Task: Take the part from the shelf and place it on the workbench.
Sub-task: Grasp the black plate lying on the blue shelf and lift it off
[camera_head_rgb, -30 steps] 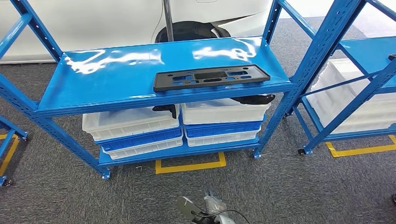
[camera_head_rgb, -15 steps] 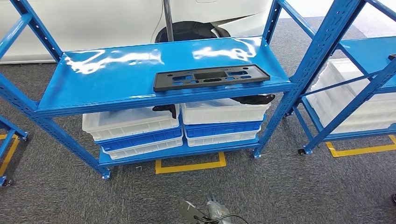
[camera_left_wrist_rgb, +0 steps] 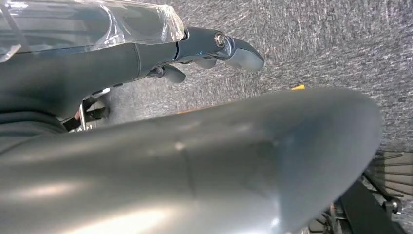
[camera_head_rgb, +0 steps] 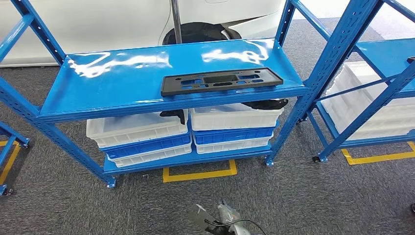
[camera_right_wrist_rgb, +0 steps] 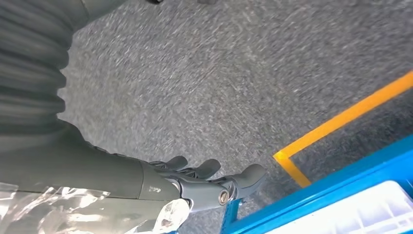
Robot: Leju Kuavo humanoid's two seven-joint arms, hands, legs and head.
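The part [camera_head_rgb: 220, 81] is a flat black plate with cut-outs, lying near the front edge of the blue shelf's top board [camera_head_rgb: 122, 73], right of its middle. Nothing touches it. A silver piece of one arm [camera_head_rgb: 224, 220] pokes up at the bottom edge of the head view, well short of the shelf. My left hand [camera_left_wrist_rgb: 204, 48] hangs over grey carpet with its fingers stretched out and nothing in it. My right hand [camera_right_wrist_rgb: 204, 180] also hangs over carpet, fingers apart and holding nothing, close to a blue shelf base [camera_right_wrist_rgb: 341, 195].
White and blue bins [camera_head_rgb: 139, 134] are stacked on the lower shelf, with other black parts [camera_head_rgb: 266, 104] on top of them. A second blue rack [camera_head_rgb: 386, 54] with white bins stands to the right. Yellow floor tape [camera_head_rgb: 198, 174] marks the rack's spot. A white car [camera_head_rgb: 98, 19] is behind.
The silver arm piece at the bottom edge of the head view has shifted slightly to the right. The part and the shelf have not moved.
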